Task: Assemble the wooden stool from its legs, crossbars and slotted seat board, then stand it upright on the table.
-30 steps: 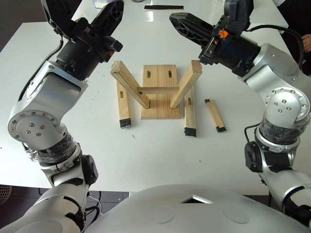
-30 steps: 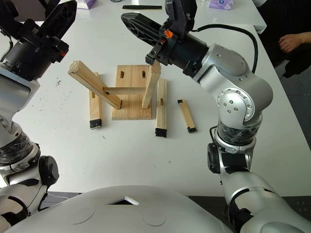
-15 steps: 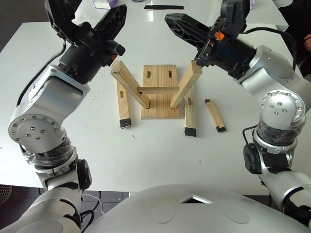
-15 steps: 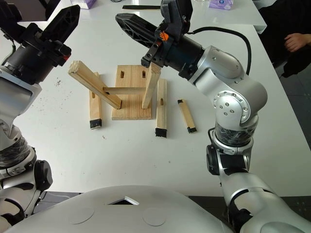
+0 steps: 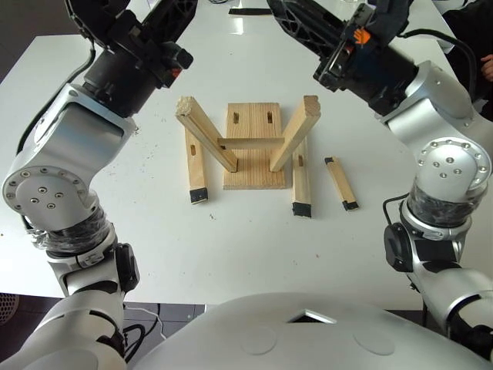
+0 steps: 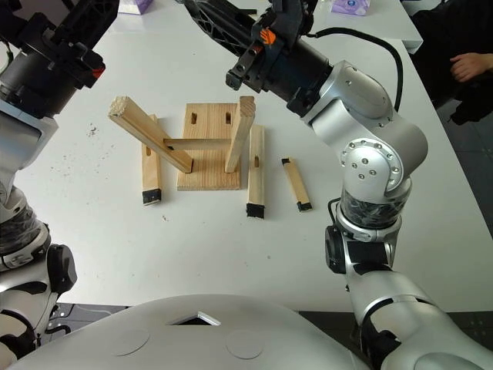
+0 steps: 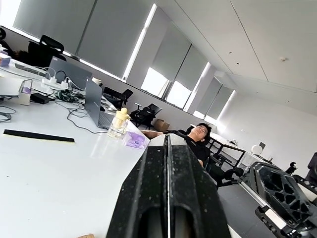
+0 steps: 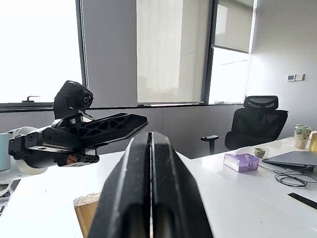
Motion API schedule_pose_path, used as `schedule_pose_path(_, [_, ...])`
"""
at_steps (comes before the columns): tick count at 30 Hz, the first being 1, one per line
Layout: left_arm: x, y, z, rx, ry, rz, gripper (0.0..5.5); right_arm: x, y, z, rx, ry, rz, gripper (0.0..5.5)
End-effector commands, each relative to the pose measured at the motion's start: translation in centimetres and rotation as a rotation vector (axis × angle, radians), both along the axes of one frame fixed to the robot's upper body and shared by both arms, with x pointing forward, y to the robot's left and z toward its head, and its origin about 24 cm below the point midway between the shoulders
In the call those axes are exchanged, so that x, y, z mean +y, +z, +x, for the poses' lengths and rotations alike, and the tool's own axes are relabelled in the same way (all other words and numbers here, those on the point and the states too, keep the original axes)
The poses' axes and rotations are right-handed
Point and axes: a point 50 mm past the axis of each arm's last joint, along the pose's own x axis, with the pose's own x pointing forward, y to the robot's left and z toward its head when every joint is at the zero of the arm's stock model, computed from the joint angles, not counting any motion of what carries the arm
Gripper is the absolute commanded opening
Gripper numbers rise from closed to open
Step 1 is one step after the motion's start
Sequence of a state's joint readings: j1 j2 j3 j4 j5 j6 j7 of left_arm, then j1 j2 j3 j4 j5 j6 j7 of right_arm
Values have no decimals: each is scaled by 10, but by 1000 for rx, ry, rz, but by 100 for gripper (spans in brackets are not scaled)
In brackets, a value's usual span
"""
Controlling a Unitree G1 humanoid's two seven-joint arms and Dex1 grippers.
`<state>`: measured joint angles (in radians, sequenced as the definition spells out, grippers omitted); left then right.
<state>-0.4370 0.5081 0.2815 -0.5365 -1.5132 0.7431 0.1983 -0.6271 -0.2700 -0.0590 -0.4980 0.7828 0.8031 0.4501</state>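
1. Left eye view: compared with half a second ago, both arms have pulled up and away. The right gripper (image 5: 296, 17) is off the top of the right leg (image 5: 296, 132), and the left gripper (image 5: 176, 11) is higher, at 11 o'clock of the frame. Both are pinched closed and empty. My read is that nothing is in hand and a fresh grasp is needed.
2. Right eye view: the parts have not moved. The left leg (image 6: 150, 135) and right leg are joined by a crossbar (image 6: 196, 142) and stand splayed on the slotted seat board (image 6: 209, 177), mid-table (image 6: 231, 247). Spare legs lie flat at 9 o'clock (image 6: 150, 173) and 3 o'clock (image 6: 255, 173) of the board. A loose crossbar (image 6: 295, 183) lies farther out at 3. The gripper tips are cut off at the top edge.
3. Left wrist view: the left gripper's fingers are pressed together with nothing between them. The stool is hidden.
4. Right wrist view: the right gripper's fingers meet along one seam. A leg top (image 8: 86, 210) peeks out, but I can't tell which leg.
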Motion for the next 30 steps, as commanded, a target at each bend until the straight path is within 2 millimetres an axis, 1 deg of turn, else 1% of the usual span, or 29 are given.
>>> schedule_pose_path(1, [-3,-44,4,177,4,27,0,5,-34,3,110,17,-99,3])
schedule_pose_path(2, [-5,-57,3,213,3,45,0,5,-50,3,144,18,-148,3])
schedule_pose_path(4, [-11,-75,0,262,-18,70,0,6,-73,2,187,10,-212,3])
schedule_pose_path(5, [-14,-81,-1,275,-25,82,0,6,-78,1,192,9,-222,3])
schedule_pose_path(6, [-17,-83,-3,277,-31,88,0,7,-78,0,189,14,-219,3])
schedule_pose_path(8, [-18,-80,-4,256,-31,72,0,8,-69,-1,162,30,-185,3])
schedule_pose_path(12, [-13,-60,-2,169,-8,21,0,5,-39,2,104,38,-83,3])
schedule_pose_path(14, [-6,-49,1,121,39,23,0,2,-22,3,79,33,-12,3])
schedule_pose_path(16, [9,-25,3,13,108,-13,0,-7,-2,9,63,0,81,3])
schedule_pose_path(17, [19,-10,2,-50,131,-62,0,-14,5,12,62,-25,120,3])
schedule_pose_path(18, [30,5,0,-111,148,-121,0,-22,10,17,65,-55,149,3])
schedule_pose_path(19, [41,16,-2,-156,161,-163,0,-31,9,23,76,-100,145,3])
schedule_pose_path(20, [50,21,-4,-182,166,-186,0,-37,4,29,88,-148,115,3])
schedule_pose_path(21, [59,19,-6,-189,177,-172,0,-43,-5,34,100,-187,68,3])
schedule_pose_path(22, [68,10,-7,-162,200,-119,0,-47,-18,39,120,-208,8,3])
schedule_pose_path(23, [76,-5,-7,-111,215,-51,0,-51,-35,43,139,-229,-69,3])
schedule_pose_path(24, [83,-24,-9,-51,215,19,0,-52,-55,44,156,-225,-159,3])
schedule_pose_path(26, [92,-64,-16,80,189,162,0,-52,-93,39,170,-176,-326,3])
schedule_pose_path(28, [94,-107,-32,218,122,310,0,-47,-125,32,193,-89,-427,3])
schedule_pose_path(29, [92,-123,-39,262,83,361,0,-44,-136,30,198,-55,-459,3])
schedule_pose_path(30, [86,-133,-45,290,36,384,0,-40,-145,28,204,-24,-480,3])
